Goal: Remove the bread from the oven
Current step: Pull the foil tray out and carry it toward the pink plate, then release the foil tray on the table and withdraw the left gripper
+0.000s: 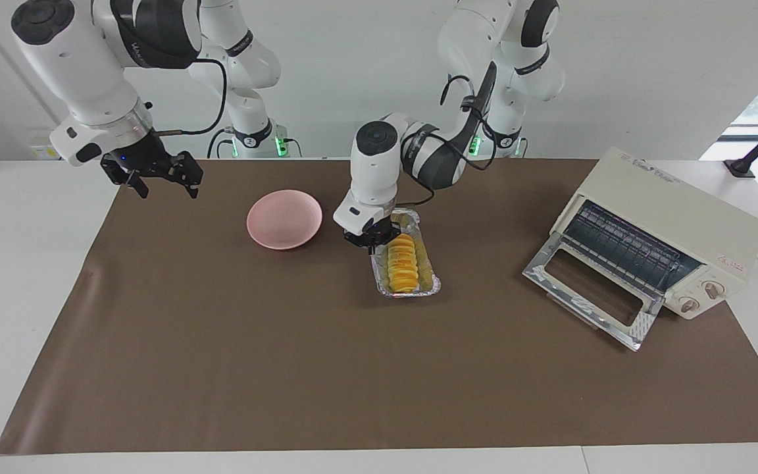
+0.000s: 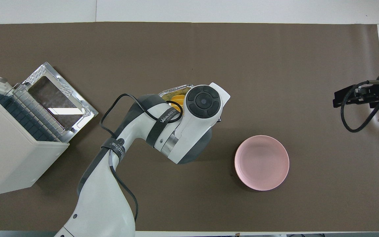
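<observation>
The bread (image 1: 402,263), a ridged golden-yellow loaf, lies in a crinkled silver foil tray (image 1: 427,263) at the middle of the brown mat, beside the pink plate. My left gripper (image 1: 371,241) is shut on the tray's rim at the end nearer the robots. Whether the tray rests on the mat or hangs just above it I cannot tell. From overhead the left arm covers most of the tray (image 2: 175,89); only a sliver of bread (image 2: 176,98) shows. The cream oven (image 1: 675,220) stands at the left arm's end with its glass door (image 1: 589,297) folded down and its rack bare. My right gripper (image 1: 168,189) waits open over the mat's edge.
A pink plate (image 1: 284,219) sits empty on the mat between the tray and the right arm's end, also in the overhead view (image 2: 262,163). The oven (image 2: 15,141) and its lowered door (image 2: 58,98) take up one corner. The right gripper (image 2: 336,100) hangs above the mat's edge.
</observation>
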Motion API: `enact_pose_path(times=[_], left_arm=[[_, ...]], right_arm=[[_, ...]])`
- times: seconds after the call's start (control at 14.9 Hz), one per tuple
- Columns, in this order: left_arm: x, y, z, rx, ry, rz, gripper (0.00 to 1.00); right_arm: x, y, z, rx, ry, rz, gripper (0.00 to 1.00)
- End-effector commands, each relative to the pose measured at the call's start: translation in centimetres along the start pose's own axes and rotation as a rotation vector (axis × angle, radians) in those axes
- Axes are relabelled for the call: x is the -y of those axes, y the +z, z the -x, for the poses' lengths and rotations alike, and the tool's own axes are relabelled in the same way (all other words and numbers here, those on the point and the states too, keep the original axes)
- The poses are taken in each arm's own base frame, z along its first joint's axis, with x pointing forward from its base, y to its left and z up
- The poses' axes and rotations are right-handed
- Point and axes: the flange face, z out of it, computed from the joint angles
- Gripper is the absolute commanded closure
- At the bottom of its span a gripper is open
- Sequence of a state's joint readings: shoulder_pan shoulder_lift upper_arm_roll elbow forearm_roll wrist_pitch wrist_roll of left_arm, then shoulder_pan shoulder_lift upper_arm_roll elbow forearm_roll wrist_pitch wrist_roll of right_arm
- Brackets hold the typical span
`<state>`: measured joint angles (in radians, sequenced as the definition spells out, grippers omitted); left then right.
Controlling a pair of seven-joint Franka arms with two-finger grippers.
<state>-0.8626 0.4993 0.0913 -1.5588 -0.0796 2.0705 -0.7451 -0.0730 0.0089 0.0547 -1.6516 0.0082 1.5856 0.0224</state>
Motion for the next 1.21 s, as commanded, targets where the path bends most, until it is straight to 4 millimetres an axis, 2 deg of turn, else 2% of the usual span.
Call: enact_pose_path(times=[0.0, 0.07, 0.2, 0.34, 0.47, 0.54, 0.67, 0.81, 0.94, 1.07, 1.14], left_arm=[[-1.7, 0.7, 0.4, -0.007, 0.029, 0.018, 0.64], [-2.0, 0.7, 0.5, -0.015, 0.035, 0.027, 0.01], [-2.3, 0.2, 0.5, -0.013, 0.037, 0.032, 0.0], [-2.3, -1.5, -0.1, 0.001, 0.034, 0.018, 0.0], [-0.1, -3.2, -1.4, 0.029, 0.002, -0.017, 0.0], [3.0, -5.8, -3.2, 0.019, -0.045, -0.009, 0.0], [8.3, -8.7, -4.4, 0.051, -0.078, -0.019, 0.0], [14.6, -11.5, -6.2, 0.094, -0.038, -0.027, 0.0], [22.6, -14.4, -7.8, 0.161, -0.007, -0.036, 0.0], [31.6, -17.3, -9.1, 0.183, -0.011, -0.011, 0.0], [35.0, -18.4, -9.4, 0.182, -0.006, 0.003, 0.0]], right_arm=[[-0.2, -0.1, 0.8, 0.005, -0.022, 0.017, 0.0], [-0.2, -0.1, 0.8, 0.005, -0.022, 0.017, 0.0], [-0.2, -0.1, 0.8, 0.005, -0.022, 0.017, 0.0], [-0.2, -0.1, 0.8, 0.005, -0.022, 0.017, 0.0], [-0.2, -0.1, 0.8, 0.005, -0.022, 0.017, 0.0], [-0.2, -0.1, 0.8, 0.005, -0.022, 0.017, 0.0], [-0.2, -0.1, 0.8, 0.005, -0.022, 0.017, 0.0], [-0.2, -0.1, 0.8, 0.005, -0.022, 0.017, 0.0], [-0.2, -0.1, 0.8, 0.005, -0.022, 0.017, 0.0], [-0.2, -0.1, 0.8, 0.005, -0.022, 0.017, 0.0], [-0.2, -0.1, 0.8, 0.005, -0.022, 0.017, 0.0]])
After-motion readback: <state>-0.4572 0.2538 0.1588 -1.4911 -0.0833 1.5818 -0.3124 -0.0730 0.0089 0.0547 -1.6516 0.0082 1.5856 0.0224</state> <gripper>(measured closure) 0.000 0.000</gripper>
